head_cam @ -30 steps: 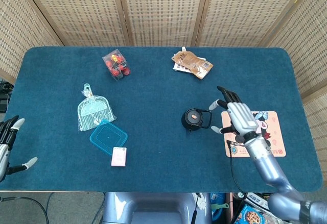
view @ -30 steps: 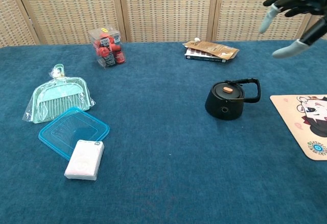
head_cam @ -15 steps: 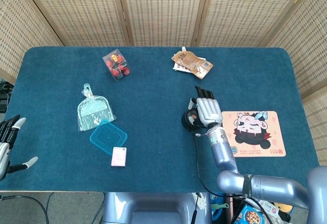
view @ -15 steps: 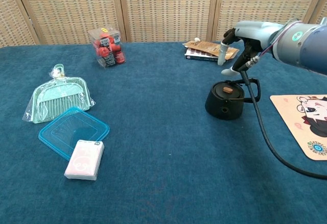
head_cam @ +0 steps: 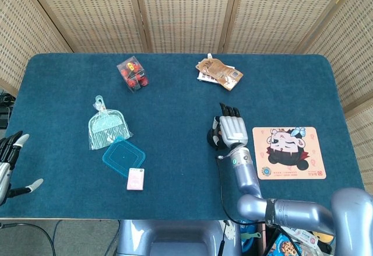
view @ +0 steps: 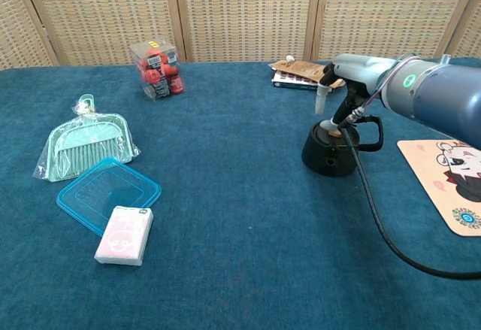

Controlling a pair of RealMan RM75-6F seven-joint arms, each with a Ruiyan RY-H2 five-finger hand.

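Kettle (view: 331,148) looks rigid, fairly heavy; best gripped by its side handle. Right hand (head_cam: 231,129) hovers above it, fingers apart, holding nothing.

Your table (head_cam: 175,168) cloth: deep blue; your right hand (head_cam: 232,128): silver-grey, dark fingertips; your left hand (head_cam: 8,162): grey with black; kettle (view: 331,148): black, orange knob on lid; mat (head_cam: 288,152): peach, cartoon face with blue bow; dustpan (head_cam: 106,128): mint green, clear wrap; lid (head_cam: 123,157): translucent turquoise; pack (head_cam: 135,179): pale pink; box (head_cam: 132,73): clear, red contents; pouch (head_cam: 218,71): brown; screen (head_cam: 186,11): beige woven lattice
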